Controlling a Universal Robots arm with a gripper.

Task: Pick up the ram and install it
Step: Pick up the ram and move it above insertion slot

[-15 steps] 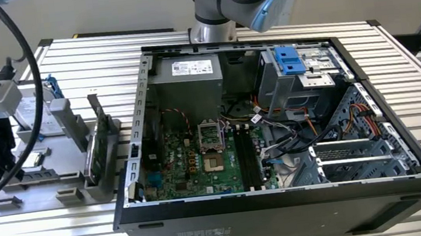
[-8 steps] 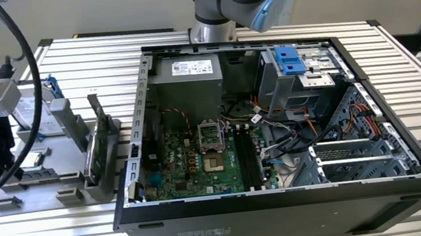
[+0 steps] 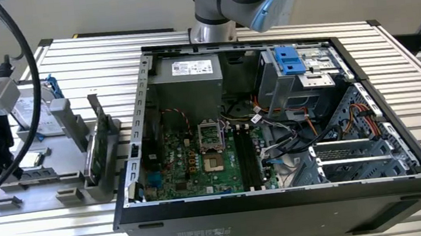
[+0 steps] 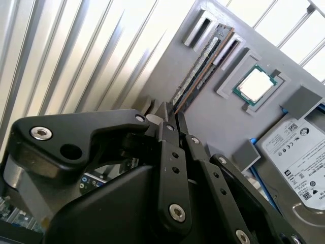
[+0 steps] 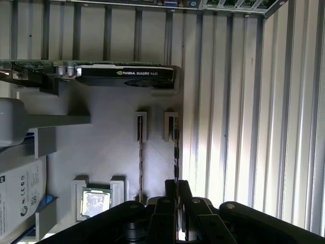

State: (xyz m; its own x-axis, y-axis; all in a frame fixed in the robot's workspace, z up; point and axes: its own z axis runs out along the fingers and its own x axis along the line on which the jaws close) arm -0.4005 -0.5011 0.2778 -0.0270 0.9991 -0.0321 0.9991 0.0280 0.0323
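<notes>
The gripper [image 5: 177, 189] is closed on the end of the ram [image 5: 176, 150] above the grey tray [image 3: 50, 155], at 9 o'clock from the computer case [image 3: 284, 222].

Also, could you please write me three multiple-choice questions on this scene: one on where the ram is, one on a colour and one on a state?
1. Where is the ram? A standing on edge in the grey tray; B plugged into a board slot; C held up in the air.
2. What colour is the drive bracket in the computer case? A red; B blue; C yellow.
3. How is the case? A shut; B open on one side; C turned face down.
Answers: 1 C, it is held above the tray with the pincer closed on its end. 2 B, it is plainly blue. 3 B, the motherboard lies exposed.
</notes>
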